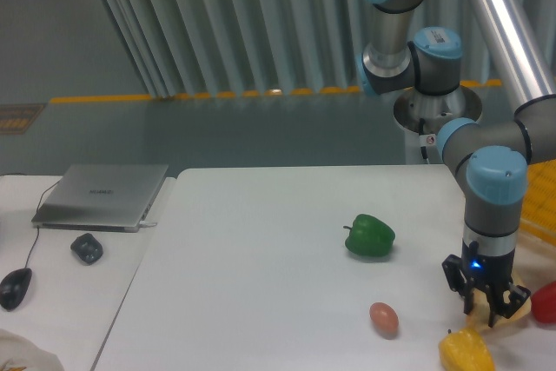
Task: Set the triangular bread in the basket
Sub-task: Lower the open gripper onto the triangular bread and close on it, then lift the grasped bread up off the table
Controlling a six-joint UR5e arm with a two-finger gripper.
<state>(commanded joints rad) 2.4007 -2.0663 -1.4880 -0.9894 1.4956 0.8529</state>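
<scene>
A green bell pepper [370, 235] sits on the white bench [261, 267]. At its 5 o'clock lies a small pinkish egg [383, 319]. At the egg's 4 o'clock, a yellow pepper [464, 353]; a red item [545, 302] at the right edge. On the left: a closed laptop [102, 195], a dark small object [87, 248], and a mouse [16, 288].
</scene>
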